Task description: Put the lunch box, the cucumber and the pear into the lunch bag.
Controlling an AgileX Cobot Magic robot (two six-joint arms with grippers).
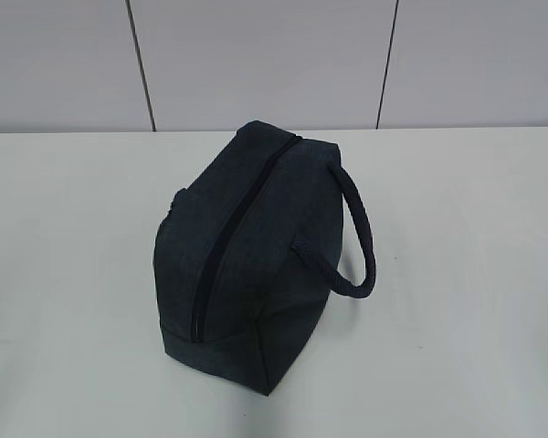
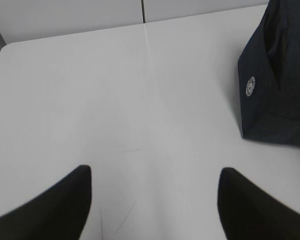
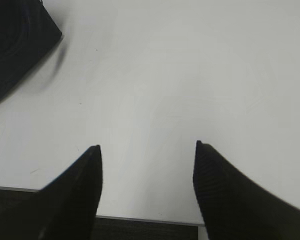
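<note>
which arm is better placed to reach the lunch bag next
Probably left. The lunch bag fills more of the left wrist view, with its end panel facing the open, empty left gripper. The open right gripper sees only a corner of it.

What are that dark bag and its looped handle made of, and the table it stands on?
The bag looks like dark navy woven fabric, matte, with soft creased sides and a zipper along the top. The handle seems a padded cord of similar cloth. The table appears smooth and white, perhaps laminate; its faint sheen leaves that open.
</note>
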